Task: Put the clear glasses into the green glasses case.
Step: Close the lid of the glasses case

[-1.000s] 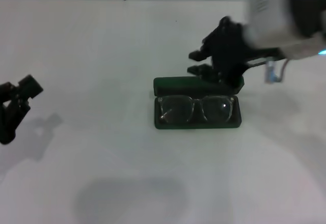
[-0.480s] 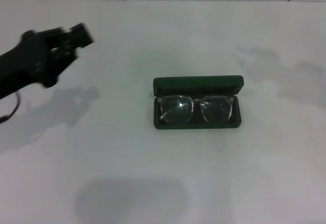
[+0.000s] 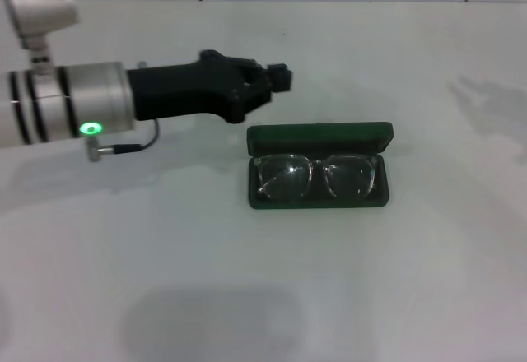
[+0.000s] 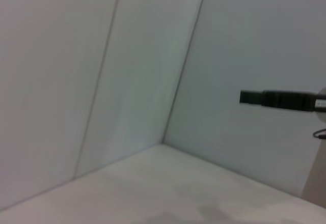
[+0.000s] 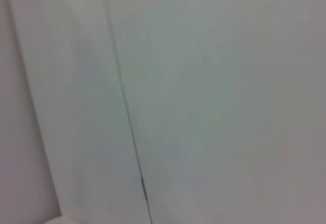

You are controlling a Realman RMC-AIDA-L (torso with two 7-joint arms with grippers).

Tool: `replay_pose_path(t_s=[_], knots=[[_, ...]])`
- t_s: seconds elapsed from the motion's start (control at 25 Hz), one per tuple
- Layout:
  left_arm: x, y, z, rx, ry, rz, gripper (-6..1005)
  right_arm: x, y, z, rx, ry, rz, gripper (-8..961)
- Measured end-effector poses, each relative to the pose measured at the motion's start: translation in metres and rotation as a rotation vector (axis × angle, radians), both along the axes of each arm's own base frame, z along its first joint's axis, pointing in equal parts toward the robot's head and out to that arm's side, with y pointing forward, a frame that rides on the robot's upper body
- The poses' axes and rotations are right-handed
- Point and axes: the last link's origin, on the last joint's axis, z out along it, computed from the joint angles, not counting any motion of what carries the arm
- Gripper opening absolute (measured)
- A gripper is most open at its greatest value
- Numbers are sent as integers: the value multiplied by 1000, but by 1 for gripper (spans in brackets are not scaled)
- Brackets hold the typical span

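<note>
Lying lenses-up inside the open green glasses case (image 3: 319, 173), near the middle of the white desk (image 3: 272, 288): the clear glasses (image 3: 317, 175), frame pale and hard to trace against the dark lining. Reaching in from the left, just behind the case's raised lid: the left gripper (image 3: 276, 79), seen side-on, so jaws impossible to tell as wide or narrow. At the right edge of the left wrist view: the right gripper. Only blank wall panels in the right wrist view.

Left gripper (image 3: 276, 78) fingers too blurred to read; arm cut by frame edge; right gripper seen only in the left wrist view.
</note>
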Motion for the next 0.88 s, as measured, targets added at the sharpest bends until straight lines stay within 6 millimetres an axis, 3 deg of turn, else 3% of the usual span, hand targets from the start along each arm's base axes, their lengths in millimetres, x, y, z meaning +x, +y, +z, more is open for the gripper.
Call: replay_pose_path(t_s=[0.16,0.4,0.88], knots=[[10,10,-20,-13,29,32,123,12,1,-5,4,23,-22,188],[13,8,-38,-31,60,27,155,15,5,-14,-10,30,-17,188],[12,3,-50,-39,44,48,178,17,17,-32,-55,61,-16,188]])
